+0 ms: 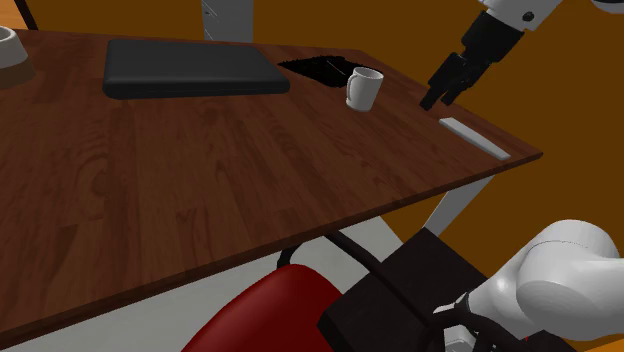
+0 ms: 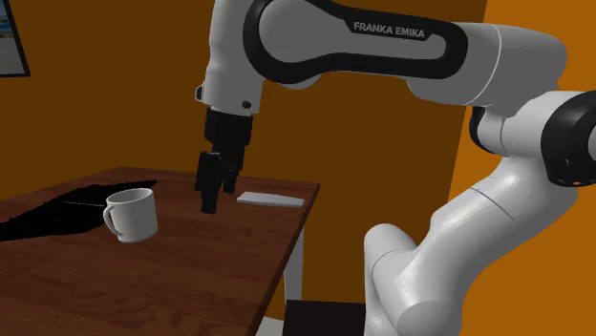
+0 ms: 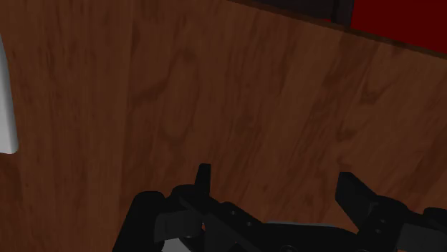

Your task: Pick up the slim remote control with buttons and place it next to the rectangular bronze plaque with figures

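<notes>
While flat at the table [image 1: 220,190] corner, a slim, plain white remote [image 1: 475,138]; fingers [image 3: 356,192] apart, empty.

dark wood table [image 1: 200,190], carried on pale legs [image 1: 455,205]; orange walls [image 2: 124,86] are seen behind; red chair [image 1: 265,315] is set at its edge; pale grey floor [image 1: 170,310].

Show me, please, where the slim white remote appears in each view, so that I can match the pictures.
Shoulder view: the remote lies by the corner of the table at the picture's right, below the gripper.
Second exterior view: the remote lies near the table's far corner, right of the gripper.
Wrist view: the remote is a white strip on the wood, off to one side of the open gripper.
Shared landmark: the black gripper, beside it throughout.
</notes>
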### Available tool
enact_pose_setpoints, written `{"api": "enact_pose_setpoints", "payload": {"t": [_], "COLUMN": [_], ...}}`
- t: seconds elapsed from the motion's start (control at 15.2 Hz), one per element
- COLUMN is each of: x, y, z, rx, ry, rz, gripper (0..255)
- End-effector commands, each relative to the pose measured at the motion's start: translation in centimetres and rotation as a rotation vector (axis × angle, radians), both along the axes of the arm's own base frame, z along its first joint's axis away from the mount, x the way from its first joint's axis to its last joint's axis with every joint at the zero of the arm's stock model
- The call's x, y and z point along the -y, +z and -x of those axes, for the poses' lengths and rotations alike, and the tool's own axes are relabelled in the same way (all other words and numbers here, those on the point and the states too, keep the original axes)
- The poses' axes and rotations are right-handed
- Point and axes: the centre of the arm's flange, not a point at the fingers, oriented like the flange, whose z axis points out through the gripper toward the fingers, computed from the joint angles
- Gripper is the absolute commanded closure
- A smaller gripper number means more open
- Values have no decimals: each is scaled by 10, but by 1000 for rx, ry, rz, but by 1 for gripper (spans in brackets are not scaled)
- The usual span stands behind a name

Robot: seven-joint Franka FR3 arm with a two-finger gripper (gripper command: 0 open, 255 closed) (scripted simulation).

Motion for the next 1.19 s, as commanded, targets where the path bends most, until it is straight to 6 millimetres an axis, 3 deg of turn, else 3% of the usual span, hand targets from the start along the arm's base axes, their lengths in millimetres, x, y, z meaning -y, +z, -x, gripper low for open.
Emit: {"api": "enact_pose_setpoints", "payload": {"t": [0.0,1.12], "x": [0,209], "y": [0,-62], "z": [0,4], "rx": [0,-141], "ry": [0,-126], "rz": [0,10], "gripper": [0,0]}}
